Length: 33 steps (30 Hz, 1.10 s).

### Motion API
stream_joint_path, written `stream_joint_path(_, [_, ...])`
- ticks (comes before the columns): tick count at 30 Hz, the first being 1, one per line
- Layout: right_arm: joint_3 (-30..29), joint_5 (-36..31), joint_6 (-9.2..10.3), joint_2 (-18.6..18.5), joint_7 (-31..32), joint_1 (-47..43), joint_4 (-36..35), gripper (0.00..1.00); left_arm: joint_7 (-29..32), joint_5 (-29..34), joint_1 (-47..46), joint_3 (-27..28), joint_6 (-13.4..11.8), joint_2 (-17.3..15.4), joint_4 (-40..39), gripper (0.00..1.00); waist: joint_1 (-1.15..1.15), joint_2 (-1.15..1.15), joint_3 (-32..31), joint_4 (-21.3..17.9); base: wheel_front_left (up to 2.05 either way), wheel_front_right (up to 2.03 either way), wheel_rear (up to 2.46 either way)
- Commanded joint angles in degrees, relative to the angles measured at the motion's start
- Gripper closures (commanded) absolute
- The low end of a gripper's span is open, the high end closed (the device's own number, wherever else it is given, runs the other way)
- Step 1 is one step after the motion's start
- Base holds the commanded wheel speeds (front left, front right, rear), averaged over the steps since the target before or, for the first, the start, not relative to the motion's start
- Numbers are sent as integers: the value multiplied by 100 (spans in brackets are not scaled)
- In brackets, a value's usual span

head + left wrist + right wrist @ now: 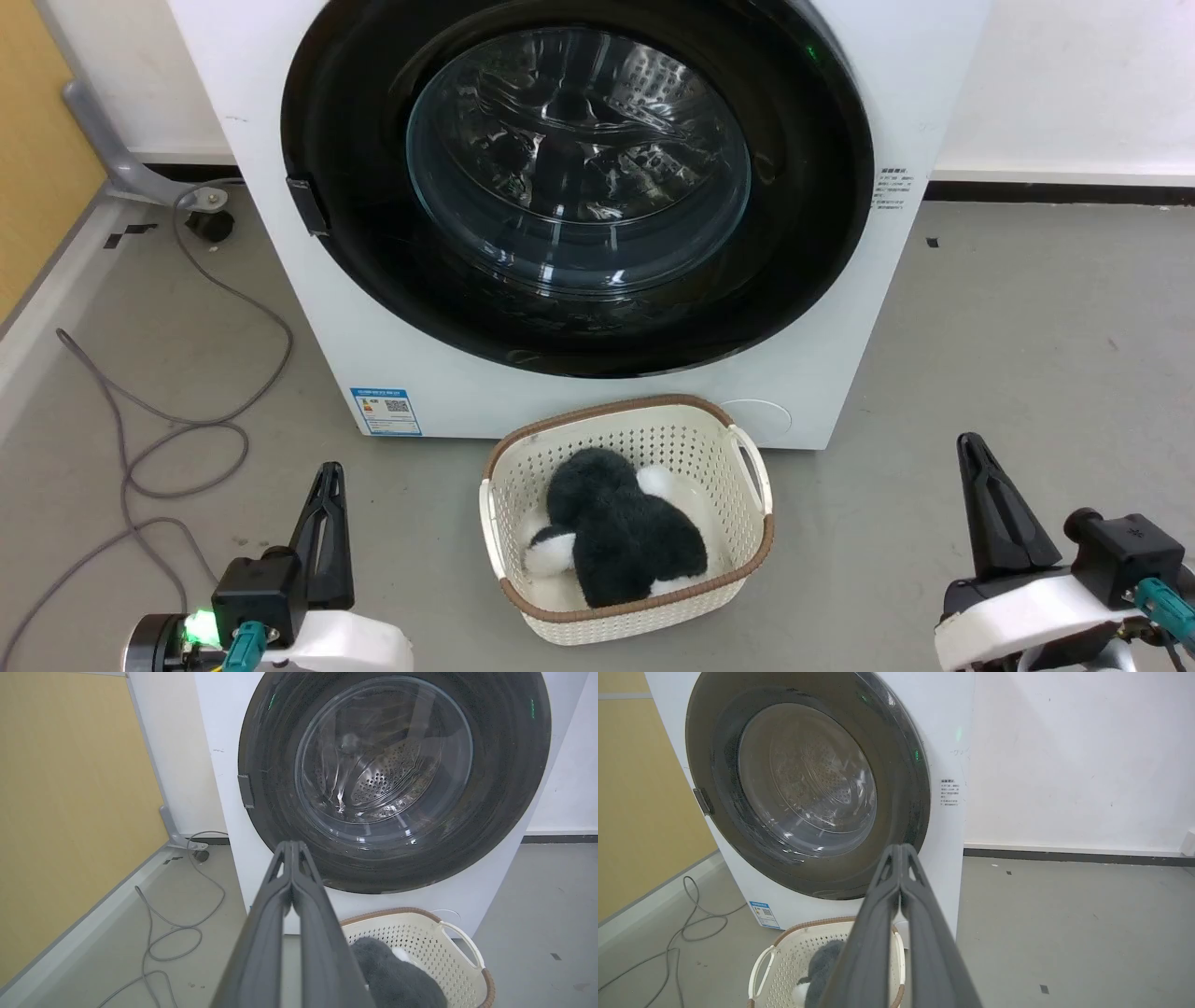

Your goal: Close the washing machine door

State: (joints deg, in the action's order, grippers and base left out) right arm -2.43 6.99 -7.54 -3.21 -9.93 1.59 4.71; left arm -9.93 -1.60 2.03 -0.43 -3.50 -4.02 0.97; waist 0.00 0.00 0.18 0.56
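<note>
Dark fingers of the left gripper [328,474] and the right gripper [969,446] are pressed tight together at the lower corners of the head view, each holding nothing. Between them and a little further on, a cream perforated basket [653,439] on the grey floor [1027,355] holds a dark-and-white plush toy [621,537]. Just behind it stands the white washing machine [448,373]. The black-rimmed washing machine door [579,159] lies flush against the machine's front, closed.
</note>
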Motion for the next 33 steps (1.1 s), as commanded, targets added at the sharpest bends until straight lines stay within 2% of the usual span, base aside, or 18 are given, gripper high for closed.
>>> stream_joint_path(1, [18,-71,2,11,24,-54,-53,100,28,43,-67,13,31,19,-21,100,0,0,0,-1,0,0,0])
stream_joint_path(33, [106,-315,3,20,401,-95,-216,100,403,88,-120,25,155,56,-51,100,0,0,-7,-22,0,0,0])
